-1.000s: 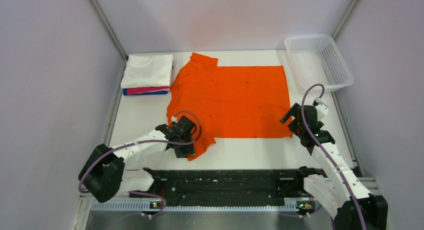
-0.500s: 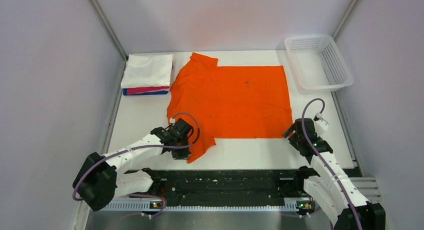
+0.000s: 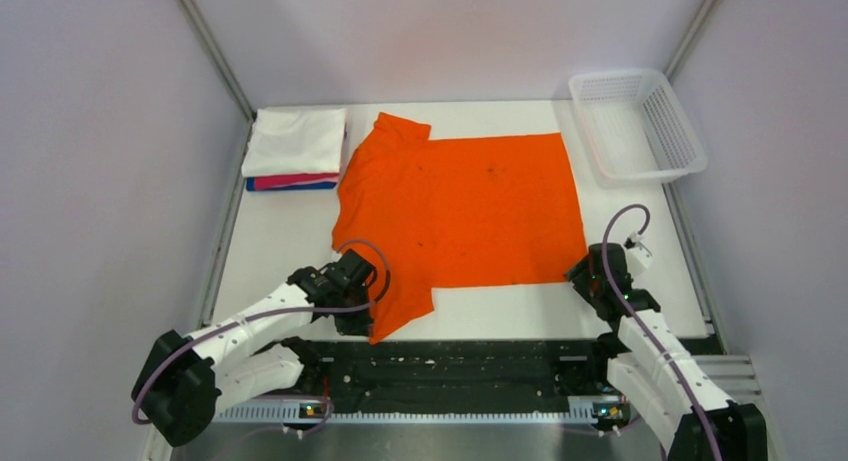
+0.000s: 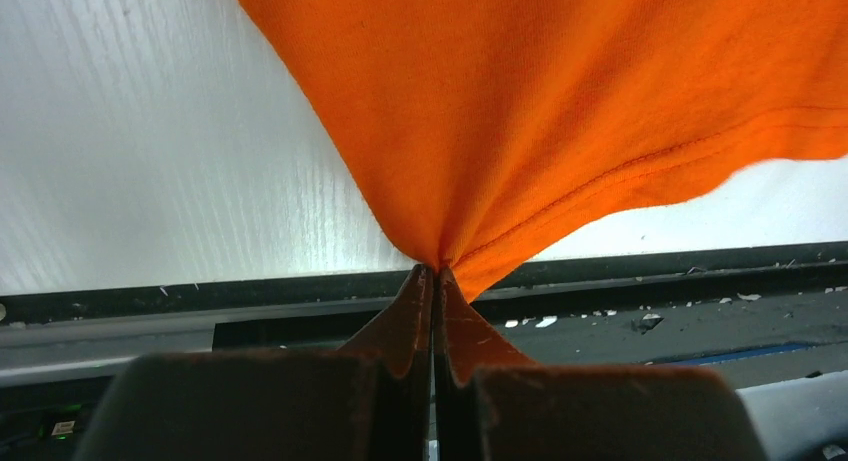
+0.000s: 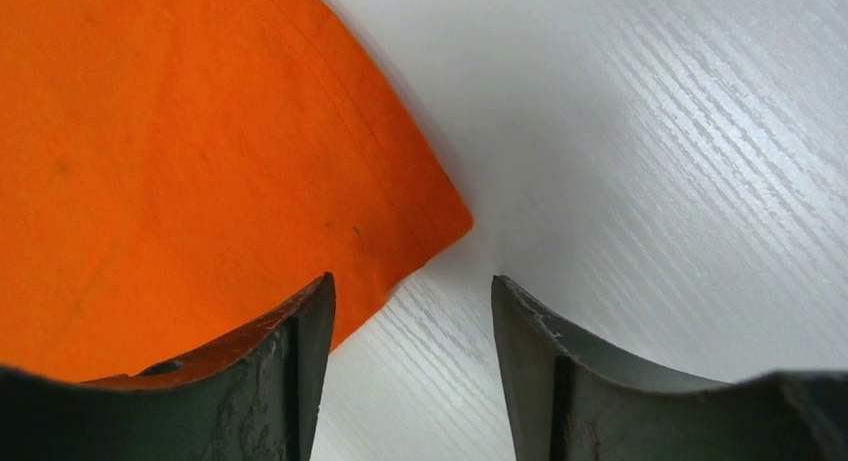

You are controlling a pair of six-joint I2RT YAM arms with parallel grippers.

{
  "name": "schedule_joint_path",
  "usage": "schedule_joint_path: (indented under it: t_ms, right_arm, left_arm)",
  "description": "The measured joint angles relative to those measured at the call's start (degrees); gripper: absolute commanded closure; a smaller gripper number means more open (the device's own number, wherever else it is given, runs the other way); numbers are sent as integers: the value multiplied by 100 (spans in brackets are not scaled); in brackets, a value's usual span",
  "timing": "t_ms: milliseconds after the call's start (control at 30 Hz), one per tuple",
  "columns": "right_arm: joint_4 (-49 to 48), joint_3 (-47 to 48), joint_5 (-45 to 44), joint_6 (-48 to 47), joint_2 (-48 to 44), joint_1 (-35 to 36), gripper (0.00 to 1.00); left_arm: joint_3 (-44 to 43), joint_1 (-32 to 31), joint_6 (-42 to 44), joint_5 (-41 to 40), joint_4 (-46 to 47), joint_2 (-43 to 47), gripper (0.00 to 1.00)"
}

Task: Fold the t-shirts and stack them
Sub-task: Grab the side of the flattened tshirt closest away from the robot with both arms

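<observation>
The bright orange t-shirt (image 3: pixel 460 206) lies spread flat in the middle of the white table. My left gripper (image 3: pixel 362 316) is shut on its near left sleeve edge; in the left wrist view the cloth (image 4: pixel 560 101) fans out taut from the pinched fingertips of the left gripper (image 4: pixel 433 271). My right gripper (image 3: pixel 583 276) is low at the shirt's near right corner. Its jaws stand apart in the right wrist view (image 5: pixel 412 281), with the cloth corner (image 5: pixel 440 221) just ahead of the gap and bare table between them. Folded t-shirts (image 3: pixel 295 146), white over pink-red and blue, are stacked at the back left.
A white mesh basket (image 3: pixel 640 126) stands at the back right corner. A black rail (image 3: pixel 450 366) runs along the near edge between the arm bases. Grey walls close in on both sides.
My left gripper closed on the sleeve and drew it toward the near edge, shifting the shirt. My right gripper came down toward the near right corner, its jaws narrowing.
</observation>
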State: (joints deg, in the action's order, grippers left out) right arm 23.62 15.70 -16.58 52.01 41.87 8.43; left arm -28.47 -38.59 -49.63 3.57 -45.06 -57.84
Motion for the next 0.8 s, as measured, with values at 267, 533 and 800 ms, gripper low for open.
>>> schedule_joint_path:
  t_ms: [267,533,800]
  right_arm:
    - [-48,-72,-177,66,28,0,73]
    - [-439,-68,-326,37,494,0,100]
    - [-433,352,-238,-306,857,0,100]
  left_arm:
    - [11,0,-151,79,-168,328,100]
    - [-83,0,-125,269,96,302,100]
    - [-1652,35,177,-162,979,-555,100]
